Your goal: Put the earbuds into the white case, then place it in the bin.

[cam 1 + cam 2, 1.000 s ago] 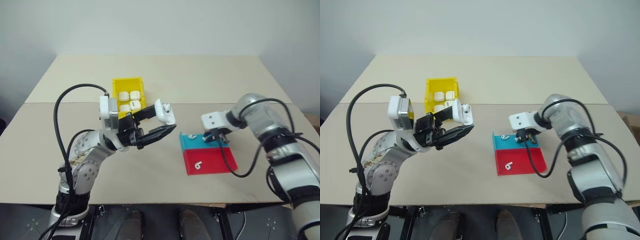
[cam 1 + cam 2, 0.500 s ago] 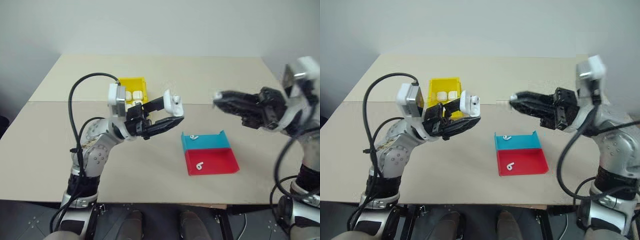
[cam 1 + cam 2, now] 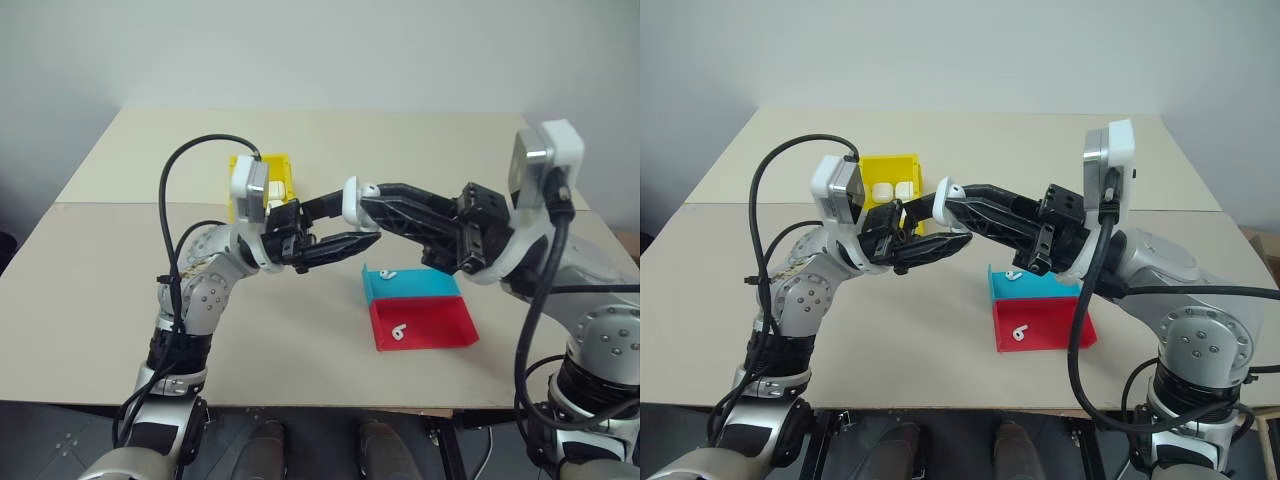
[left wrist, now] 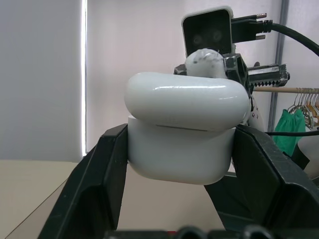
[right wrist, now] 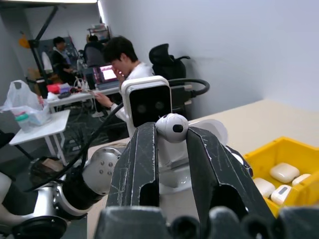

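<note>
L gripper (image 4: 179,149) clamps the white case (image 4: 185,127) w/ lid open, R gripper (image 5: 172,137) pinches an earbud (image 5: 172,127) just above: seat bud stem-down.

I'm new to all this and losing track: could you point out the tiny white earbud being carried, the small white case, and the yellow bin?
Tiny white glossy earbud (image 5: 172,127), right wrist view, rounded head.
Small rounded white plastic case (image 4: 185,130), left wrist view, front.
Bright yellow plastic bin (image 3: 886,165), right eye view, far wall.
</note>
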`<state>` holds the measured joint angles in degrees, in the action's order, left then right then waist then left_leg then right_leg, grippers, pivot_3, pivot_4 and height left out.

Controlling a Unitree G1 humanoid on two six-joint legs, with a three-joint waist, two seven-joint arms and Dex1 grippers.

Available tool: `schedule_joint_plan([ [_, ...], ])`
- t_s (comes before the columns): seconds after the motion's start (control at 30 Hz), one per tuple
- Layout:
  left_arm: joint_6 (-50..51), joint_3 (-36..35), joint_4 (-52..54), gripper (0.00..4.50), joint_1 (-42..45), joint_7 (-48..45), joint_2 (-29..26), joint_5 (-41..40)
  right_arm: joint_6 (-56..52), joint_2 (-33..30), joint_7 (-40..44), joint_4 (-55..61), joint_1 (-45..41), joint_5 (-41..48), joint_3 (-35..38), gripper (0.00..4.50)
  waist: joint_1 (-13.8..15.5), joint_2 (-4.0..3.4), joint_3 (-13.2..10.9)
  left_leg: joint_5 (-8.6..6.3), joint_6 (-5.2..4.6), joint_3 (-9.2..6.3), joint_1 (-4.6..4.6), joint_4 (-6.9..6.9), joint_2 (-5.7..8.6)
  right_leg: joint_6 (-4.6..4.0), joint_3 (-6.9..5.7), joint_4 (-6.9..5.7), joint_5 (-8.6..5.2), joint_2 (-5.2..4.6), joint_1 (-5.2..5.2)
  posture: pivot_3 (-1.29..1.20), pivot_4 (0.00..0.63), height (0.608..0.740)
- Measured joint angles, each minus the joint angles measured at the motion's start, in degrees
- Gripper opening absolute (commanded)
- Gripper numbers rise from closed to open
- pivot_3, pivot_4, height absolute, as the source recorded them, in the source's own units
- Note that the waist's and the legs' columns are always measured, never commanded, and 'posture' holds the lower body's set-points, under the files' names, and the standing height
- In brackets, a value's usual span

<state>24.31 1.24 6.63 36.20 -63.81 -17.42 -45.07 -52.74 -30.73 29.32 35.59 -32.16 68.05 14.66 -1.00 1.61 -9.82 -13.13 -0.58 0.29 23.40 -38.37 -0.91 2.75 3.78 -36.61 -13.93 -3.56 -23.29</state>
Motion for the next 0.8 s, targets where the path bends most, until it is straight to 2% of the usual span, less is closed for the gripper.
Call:
schedule_joint_plan([
  [0.4, -0.1, 0.2, 0.2, 2.84, -1.5, 0.1, -0.1, 0.4, 4.8, -4.9, 3.8, 0.5, 3.6, -3.8, -3.4, 0.64, 0.0, 0.00, 0.0, 0.00, 0.00, 0.01, 0.00, 0.00, -0.03, 0.00, 0.01, 0.01, 0.00, 0.04, 0.01, 0.00, 0.150, 0.740],
  [0.47, -0.1, 0.1, 0.2, 2.84, -1.9, 0.2, -0.1, 0.5, 5.3, -5.3, 4.3, 0.3, 3.6, -4.4, -4.0, 1.38, 0.0, 0.00, 0.0, 0.00, 0.00, 0.01, 0.01, 0.00, -0.03, 0.00, 0.01, 0.03, 0.00, 0.04, 0.00, 0.00, 0.150, 0.740],
  [0.63, -0.2, 0.0, 0.4, 2.84, -2.5, 1.0, -0.1, 1.0, 6.1, -7.1, 6.0, 0.3, 3.6, -5.6, -5.1, 2.91, 0.1, 0.00, 0.0, 0.00, 0.00, 0.01, 0.02, 0.00, -0.03, 0.00, 0.01, 0.06, 0.00, 0.03, 0.00, 0.00, 0.150, 0.740],
  [0.8, -0.3, -0.1, 1.9, 2.84, -3.6, 1.6, 0.0, 1.1, 6.5, -8.4, 8.1, 0.3, 4.8, -4.8, -4.3, 2.91, 0.1, 0.00, 0.0, 0.00, -0.01, 0.00, 0.02, 0.00, -0.04, 0.00, 0.01, 0.06, 0.00, 0.03, 0.01, 0.00, 0.150, 0.740],
])
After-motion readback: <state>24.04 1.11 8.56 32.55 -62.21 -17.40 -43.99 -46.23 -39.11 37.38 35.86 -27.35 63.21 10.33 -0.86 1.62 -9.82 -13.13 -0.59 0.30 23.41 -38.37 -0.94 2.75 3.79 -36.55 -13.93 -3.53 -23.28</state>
